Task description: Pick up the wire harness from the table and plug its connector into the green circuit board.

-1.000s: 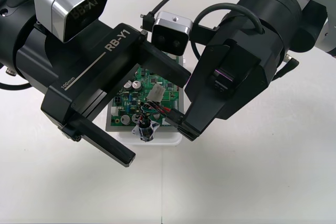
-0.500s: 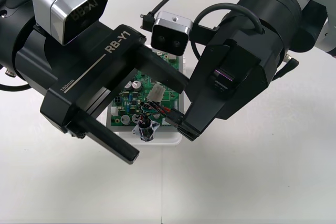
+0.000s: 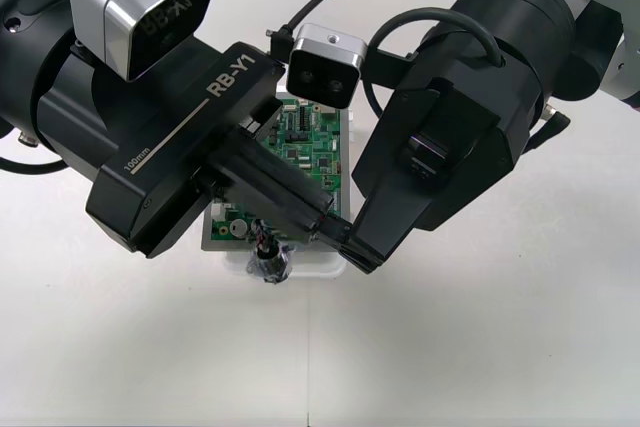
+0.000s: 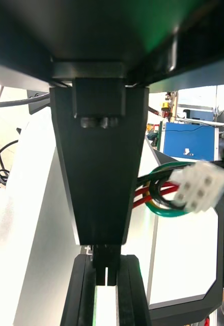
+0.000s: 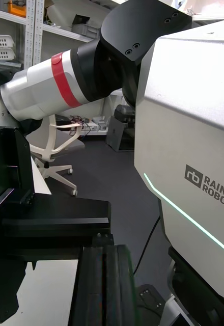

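Your left hand [image 3: 322, 223] is clenched. Its fingers [image 5: 91, 285] are pressed together and reach across the green circuit board [image 3: 312, 142] until the tips come just beside the right hand [image 3: 352, 253]. You cannot tell whether anything is caught between them. Your right hand is clenched too, its fingers [image 4: 84, 290] drawn close together high above the board's near right corner. No wire shows in the thin gap between them, but they most likely hold the wire harness.

The wire harness [image 3: 266, 243] hangs in the air high above the board, under your left hand. Its round metal socket [image 3: 271, 267] hangs at the front of the white base [image 3: 322, 266], but you cannot tell how far it is above the worktop [image 3: 460, 347], if at all. In the right wrist view the white plug [image 4: 199, 188] sits just beside the left hand's finger, and green, red and black wires loop out of it and pass behind that finger. Its celled face is open to view, so you should judge it not seated.

On that reading the pickup is largely done and the harness is held high above the board. What is left is the real work: turn the plug toward its place on the board, line it up, press it home, then release.
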